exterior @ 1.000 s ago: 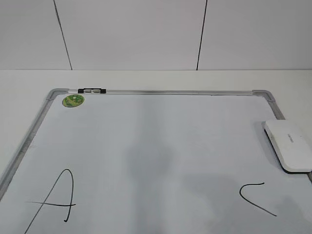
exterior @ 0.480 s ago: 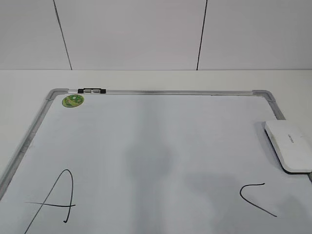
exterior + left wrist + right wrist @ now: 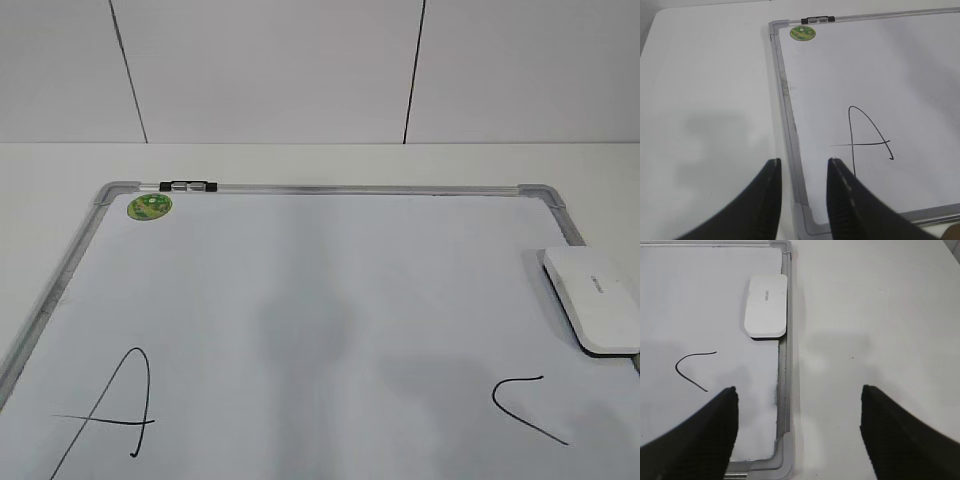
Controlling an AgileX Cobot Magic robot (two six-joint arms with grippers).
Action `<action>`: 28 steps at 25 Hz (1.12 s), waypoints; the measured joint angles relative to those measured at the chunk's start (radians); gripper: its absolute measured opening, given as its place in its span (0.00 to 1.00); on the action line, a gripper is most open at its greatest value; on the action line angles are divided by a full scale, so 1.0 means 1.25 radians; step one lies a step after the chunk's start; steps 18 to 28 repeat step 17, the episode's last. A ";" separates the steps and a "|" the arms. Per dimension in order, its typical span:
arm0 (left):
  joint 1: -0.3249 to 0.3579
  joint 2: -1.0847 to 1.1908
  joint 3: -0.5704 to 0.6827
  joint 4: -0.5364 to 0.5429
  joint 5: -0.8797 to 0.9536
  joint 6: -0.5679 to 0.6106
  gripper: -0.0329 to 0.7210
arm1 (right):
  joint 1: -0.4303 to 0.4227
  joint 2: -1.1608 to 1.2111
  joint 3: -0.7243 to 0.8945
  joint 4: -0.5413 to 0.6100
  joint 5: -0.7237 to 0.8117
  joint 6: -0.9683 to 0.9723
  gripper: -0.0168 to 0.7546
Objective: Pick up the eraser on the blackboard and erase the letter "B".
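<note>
A: So, in the exterior view, where is the eraser (image 3: 594,297)?
B: It lies flat on the blackboard (image 3: 330,188) at the right edge, touching the frame. The letter "A" (image 3: 115,415) sits at lower left, the "C" stroke (image 3: 522,402) at lower right, with bare board between them. I see no letter "B". A green sticker (image 3: 149,206) is in the far left corner. Neither arm shows here.

A: And the left wrist view?
B: The left end effector (image 3: 802,167) hovers over the board's near left corner, jaws a narrow gap apart, holding nothing. The "A" is just right of it.

A: The right wrist view?
B: The right end effector (image 3: 797,397) is spread wide and holds nothing, straddling the board's right frame and the white desk (image 3: 875,315). The eraser lies ahead of it, against that frame, with the "C" stroke to its left.
</note>
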 joint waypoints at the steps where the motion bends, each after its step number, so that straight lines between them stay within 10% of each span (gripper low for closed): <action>1: 0.000 0.000 0.000 0.000 0.000 0.000 0.36 | 0.000 0.000 0.000 0.000 0.000 0.000 0.78; 28: 0.000 0.000 0.000 0.000 0.000 0.000 0.36 | 0.000 0.000 0.000 0.000 -0.001 -0.001 0.78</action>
